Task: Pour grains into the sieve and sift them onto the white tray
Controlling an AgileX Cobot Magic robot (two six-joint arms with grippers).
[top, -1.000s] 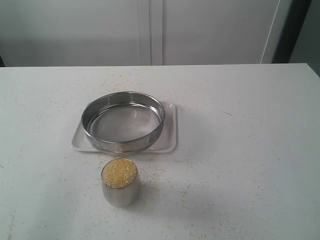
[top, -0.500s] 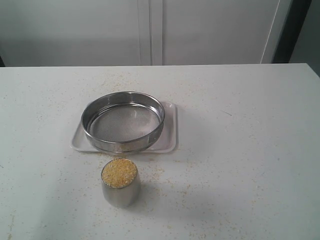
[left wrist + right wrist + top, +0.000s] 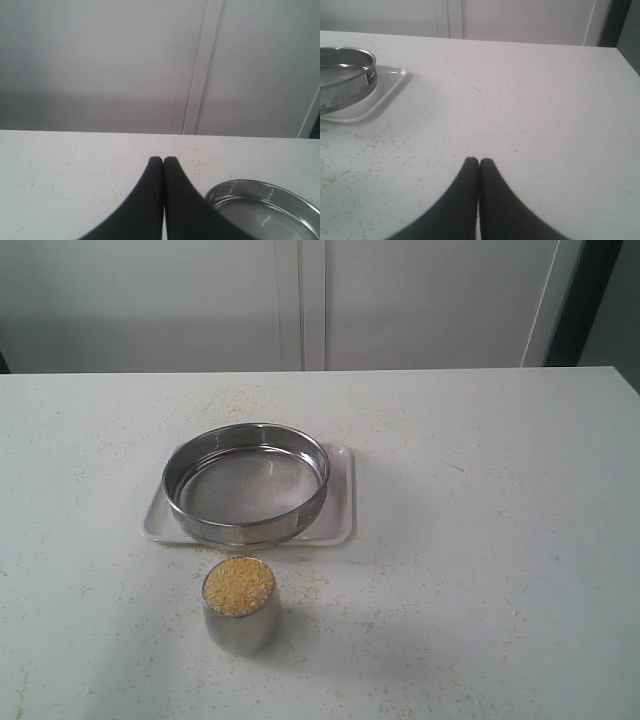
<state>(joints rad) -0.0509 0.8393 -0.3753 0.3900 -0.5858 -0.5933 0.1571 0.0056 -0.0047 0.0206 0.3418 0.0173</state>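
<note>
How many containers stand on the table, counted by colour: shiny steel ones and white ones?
Shiny steel: 2, the sieve and the cup full of yellow grains
White: 1, the tray under the sieve
Total: 3

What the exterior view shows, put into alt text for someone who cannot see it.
A wide steel sieve sits on a white tray on a white table. In front of it, nearer the camera, a small steel cup stands upright, filled to the brim with yellow grains; stray grains speckle the table.
</note>
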